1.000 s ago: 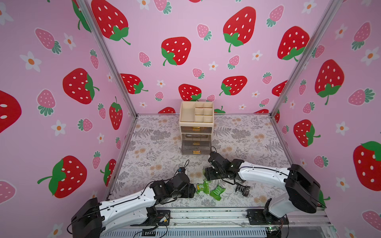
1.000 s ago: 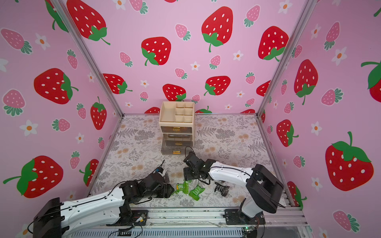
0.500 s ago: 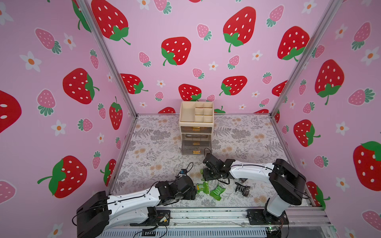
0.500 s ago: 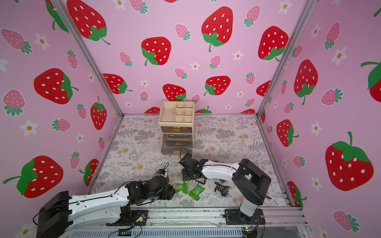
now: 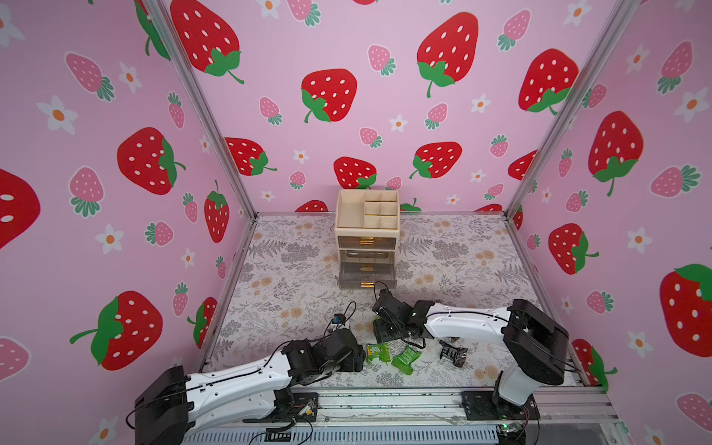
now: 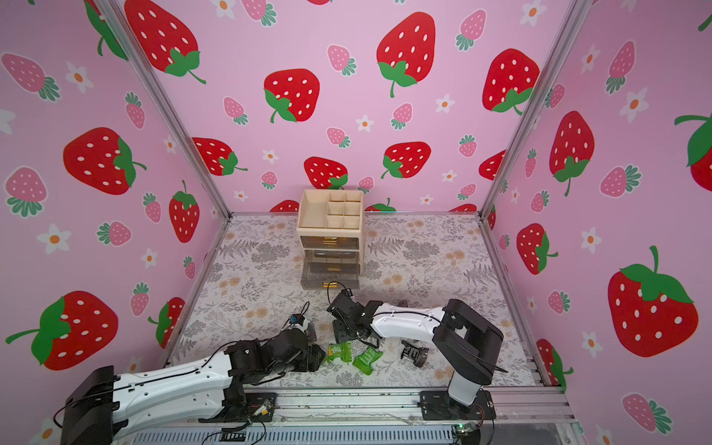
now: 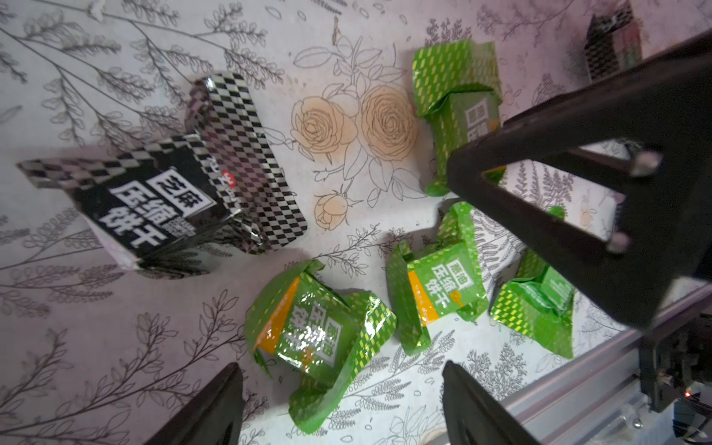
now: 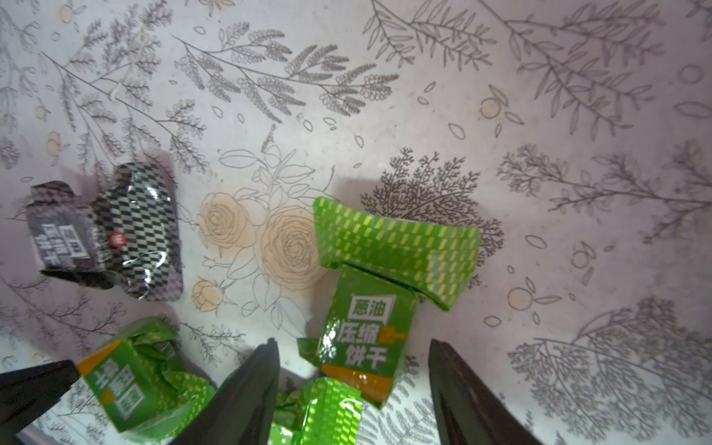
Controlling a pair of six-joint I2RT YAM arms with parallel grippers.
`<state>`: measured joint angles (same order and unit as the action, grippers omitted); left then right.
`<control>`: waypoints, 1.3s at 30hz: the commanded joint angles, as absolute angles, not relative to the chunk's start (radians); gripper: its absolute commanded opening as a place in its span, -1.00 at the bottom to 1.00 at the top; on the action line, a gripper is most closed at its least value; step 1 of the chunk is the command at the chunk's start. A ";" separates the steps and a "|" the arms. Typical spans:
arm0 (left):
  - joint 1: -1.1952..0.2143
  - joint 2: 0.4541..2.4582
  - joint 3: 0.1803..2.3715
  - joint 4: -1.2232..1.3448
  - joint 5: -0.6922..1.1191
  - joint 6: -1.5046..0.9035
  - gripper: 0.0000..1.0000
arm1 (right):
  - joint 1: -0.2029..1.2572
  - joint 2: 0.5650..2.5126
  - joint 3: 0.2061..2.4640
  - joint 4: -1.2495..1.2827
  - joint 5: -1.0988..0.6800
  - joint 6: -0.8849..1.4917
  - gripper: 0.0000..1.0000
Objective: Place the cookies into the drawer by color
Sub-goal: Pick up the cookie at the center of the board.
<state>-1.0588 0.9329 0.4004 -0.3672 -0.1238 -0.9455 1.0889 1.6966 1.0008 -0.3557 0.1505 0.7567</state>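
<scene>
One green cookie (image 7: 319, 331) lies between the spread jaws of the left gripper (image 7: 341, 366), ungripped; frame rail (image 7: 601, 385) close beside, black cookie (image 7: 154, 200) beyond across bare mat (image 7: 346, 57). Right gripper (image 8: 352, 343), jaws likewise apart, brackets a second green cookie (image 8: 366, 331). Only top views show the drawer (image 5: 366, 231), well ahead of both

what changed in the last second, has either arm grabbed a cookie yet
The right gripper slid a little toward the left arm and its elbow folded in. It is now open over a green cookie, with nothing taken hold of. The left gripper barely moved and is open too. The other cookies and the drawer stayed put.
</scene>
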 commanded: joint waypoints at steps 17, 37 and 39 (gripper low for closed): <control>-1.077 1.031 0.391 -0.301 -0.135 -0.950 0.68 | 1.089 1.805 1.095 -0.482 0.282 0.771 0.05; -1.082 1.269 0.503 -0.333 -0.280 -0.956 0.45 | 1.033 1.692 0.976 -0.413 0.232 0.695 -0.27; -1.082 1.306 0.526 -0.353 -0.308 -0.955 0.39 | 1.030 1.666 0.959 -0.415 0.237 0.696 -0.29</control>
